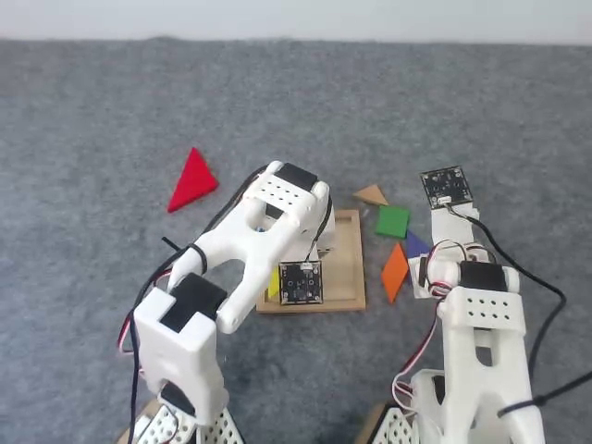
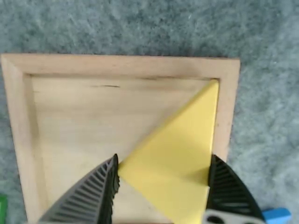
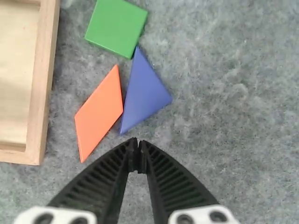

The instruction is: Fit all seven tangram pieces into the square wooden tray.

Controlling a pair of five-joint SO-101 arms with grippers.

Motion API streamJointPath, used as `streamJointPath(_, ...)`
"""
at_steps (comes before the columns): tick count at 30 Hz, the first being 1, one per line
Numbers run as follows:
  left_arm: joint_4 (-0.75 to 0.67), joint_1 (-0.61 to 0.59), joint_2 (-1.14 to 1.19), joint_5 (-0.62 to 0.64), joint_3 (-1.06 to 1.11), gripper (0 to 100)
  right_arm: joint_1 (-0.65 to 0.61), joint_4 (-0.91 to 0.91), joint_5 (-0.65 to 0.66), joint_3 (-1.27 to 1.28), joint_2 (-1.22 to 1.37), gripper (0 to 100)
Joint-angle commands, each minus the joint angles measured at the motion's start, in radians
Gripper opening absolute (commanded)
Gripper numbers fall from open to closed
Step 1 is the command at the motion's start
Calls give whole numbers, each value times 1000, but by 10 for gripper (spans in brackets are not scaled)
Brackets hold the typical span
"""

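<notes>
The left gripper (image 2: 163, 164) was clenched on the yellow triangle (image 2: 182, 140), its 2 fingers pressed to opposite sides of the piece, which sat inside the square wooden tray (image 2: 121, 65) with 1 long edge close along a wall and 1 tip reaching into a corner. Whether the piece lay fully flat on the tray floor could not be told. To finish this placement well, the triangle probably needed to be seated flush against that wall and corner before the fingers let go, with the release made straight upward so the piece would not be dragged off the rim. The right gripper (image 3: 135, 145) hung pinched together and empty over the carpet, just beside the orange parallelogram (image 3: 99, 114) and blue triangle (image 3: 142, 93), with the green square (image 3: 117, 21) beyond them. A tan triangle (image 1: 371, 194) lay near the tray's far corner, and a red triangle (image 1: 192, 180) sat well apart. Everything rested on a grey carpet (image 1: 92, 111); a pale wall (image 1: 296, 18) ran behind.
</notes>
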Motion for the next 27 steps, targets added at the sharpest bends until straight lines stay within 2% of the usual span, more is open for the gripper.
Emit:
streamJointPath(1,-5,-2,-44,-38,-2,267,12,-16,-3,-12,-13,20)
streamJointPath(4,-6,-5,-44,-38,-2,353,12,-16,-3,-12,-13,20)
streamJointPath(7,-6,-2,-44,-38,-2,388,12,-16,-3,-12,-13,20)
streamJointPath(22,6,-5,-55,-37,-2,390,13,-16,-3,-14,-13,20)
streamJointPath(27,57,0,-57,-31,-12,390,13,-16,-3,-15,-13,20)
